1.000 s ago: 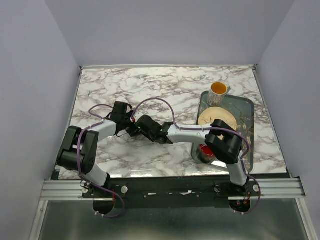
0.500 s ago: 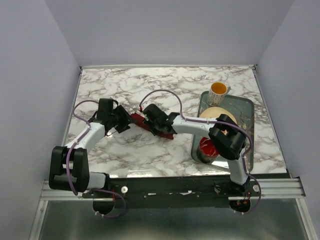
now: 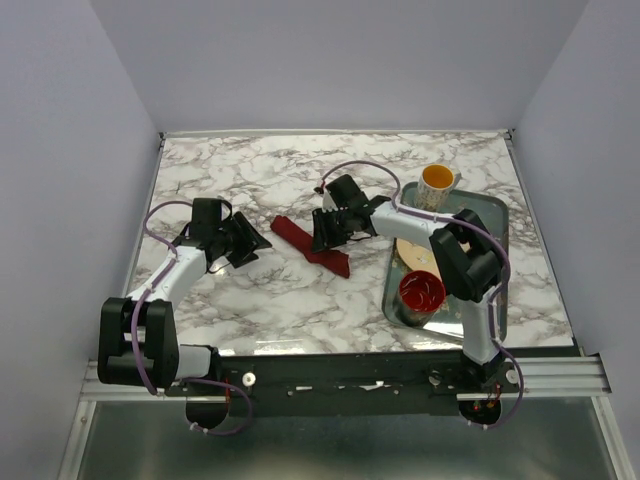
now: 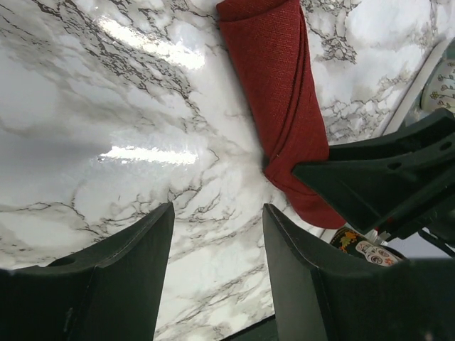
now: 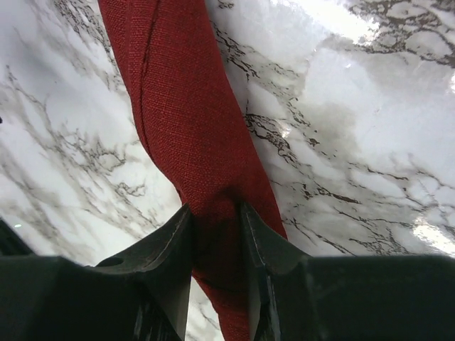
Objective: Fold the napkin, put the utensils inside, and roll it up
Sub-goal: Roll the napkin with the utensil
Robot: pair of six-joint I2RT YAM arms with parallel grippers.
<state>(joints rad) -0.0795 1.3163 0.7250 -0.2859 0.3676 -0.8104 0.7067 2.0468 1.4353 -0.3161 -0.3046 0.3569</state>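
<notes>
The napkin (image 3: 308, 244) lies on the marble as a dark red roll, slanting from upper left to lower right. It also shows in the left wrist view (image 4: 284, 106) and the right wrist view (image 5: 185, 106). My right gripper (image 3: 324, 234) sits over the roll's middle, and its fingers (image 5: 213, 207) pinch the cloth from both sides. My left gripper (image 3: 254, 243) is open and empty just left of the roll, over bare marble (image 4: 217, 209). The blue utensil does not show in any view.
A metal tray (image 3: 495, 215) stands at the right with a tan plate (image 3: 412, 256) and a red bowl (image 3: 421, 291) in it. A mug (image 3: 437, 182) with a yellow inside stands at the tray's far corner. My right arm reaches across the tray.
Both grippers were bunched over the napkin. My left gripper has backed off to the left and stands open. My right gripper has moved up and right, and the roll now shows.
</notes>
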